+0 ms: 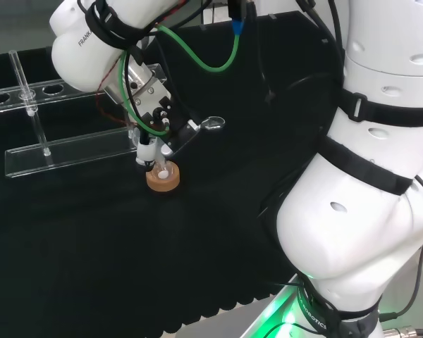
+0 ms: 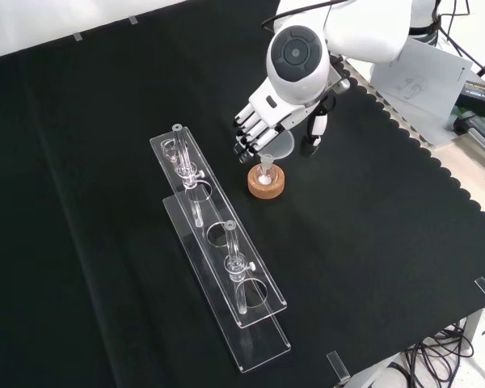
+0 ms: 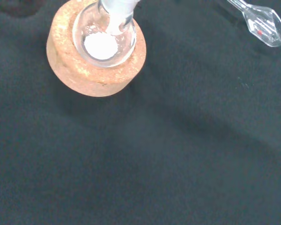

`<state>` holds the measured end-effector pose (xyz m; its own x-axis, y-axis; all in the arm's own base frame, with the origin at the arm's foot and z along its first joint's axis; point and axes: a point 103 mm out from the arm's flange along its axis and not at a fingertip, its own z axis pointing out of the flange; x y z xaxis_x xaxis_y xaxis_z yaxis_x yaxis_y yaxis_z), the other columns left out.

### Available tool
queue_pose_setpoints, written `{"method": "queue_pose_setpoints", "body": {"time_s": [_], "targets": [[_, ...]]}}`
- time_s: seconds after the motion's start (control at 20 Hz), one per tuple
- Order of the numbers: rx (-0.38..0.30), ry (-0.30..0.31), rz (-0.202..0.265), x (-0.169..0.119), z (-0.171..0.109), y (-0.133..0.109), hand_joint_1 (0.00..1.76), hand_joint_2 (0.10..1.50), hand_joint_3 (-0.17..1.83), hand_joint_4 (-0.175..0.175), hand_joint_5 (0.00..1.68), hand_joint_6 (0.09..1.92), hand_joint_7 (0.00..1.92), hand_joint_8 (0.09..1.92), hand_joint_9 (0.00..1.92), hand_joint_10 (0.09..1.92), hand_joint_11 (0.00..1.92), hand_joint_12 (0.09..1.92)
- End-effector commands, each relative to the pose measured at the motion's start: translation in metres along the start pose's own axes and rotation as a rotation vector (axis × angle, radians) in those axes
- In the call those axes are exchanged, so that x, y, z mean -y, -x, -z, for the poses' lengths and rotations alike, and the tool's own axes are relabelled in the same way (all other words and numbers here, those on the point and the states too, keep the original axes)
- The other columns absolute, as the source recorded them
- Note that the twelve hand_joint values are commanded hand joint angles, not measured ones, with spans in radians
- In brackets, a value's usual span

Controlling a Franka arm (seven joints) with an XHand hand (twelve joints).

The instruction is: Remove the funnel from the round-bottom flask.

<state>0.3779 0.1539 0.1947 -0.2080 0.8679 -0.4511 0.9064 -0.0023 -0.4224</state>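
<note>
The round-bottom flask (image 2: 265, 175) stands upright in a cork ring (image 2: 266, 184), neck pointing up. The robot hand (image 2: 259, 123) hovers at its 11 o'clock in the front view, fingers relaxed, holding a clear funnel.

White arm reaching out over the middle of the black cloth, wrist bent downward, hand (image 2: 263, 121) low above the cloth, fingers (image 2: 249, 139) relaxed and slightly curled, holding a clear funnel
</note>
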Motion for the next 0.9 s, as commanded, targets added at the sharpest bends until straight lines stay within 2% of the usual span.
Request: {"method": "queue_pose_setpoints", "body": {"time_s": [0.05, 0.45, 0.9], "targets": [[0.03, 0.002, -0.009, -0.001, -0.001, 0.0, 0.71, 0.76, 0.37, -0.007, 0.28, 0.09, 0.14, 0.66, 0.48, 0.66, 0.22, 1.45], [0.068, 0.035, -0.035, 0.001, 0.002, 0.002, 0.74, 0.78, 0.47, -0.02, 0.41, 0.09, 0.36, 0.69, 0.77, 0.58, 0.31, 1.38], [0.038, 0.057, -0.04, 0.011, 0.017, 0.02, 0.76, 0.8, 0.5, -0.029, 0.46, 0.09, 0.47, 0.69, 0.92, 0.56, 0.35, 1.36]]}}
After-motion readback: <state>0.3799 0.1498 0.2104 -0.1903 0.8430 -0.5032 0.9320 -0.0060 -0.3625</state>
